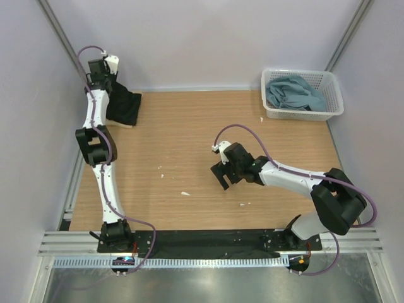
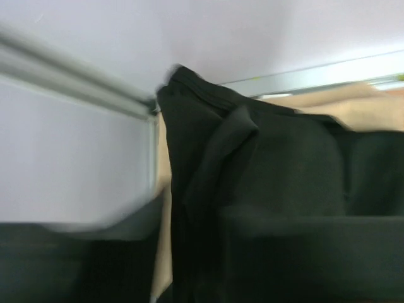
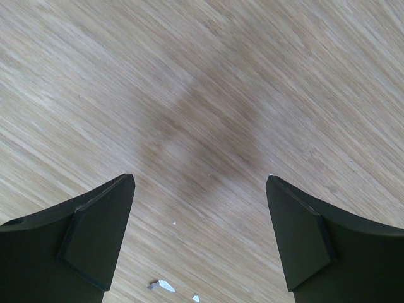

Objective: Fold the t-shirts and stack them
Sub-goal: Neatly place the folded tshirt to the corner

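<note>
One black t-shirt (image 1: 126, 108) (blurred) at left jaws

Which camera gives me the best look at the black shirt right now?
Top external: the black shirt shows sharp at the table's far left corner, though the left arm covers part of it. Left wrist shows the shirt close up but blurred and cropped. Right wrist shows none of it.
</note>
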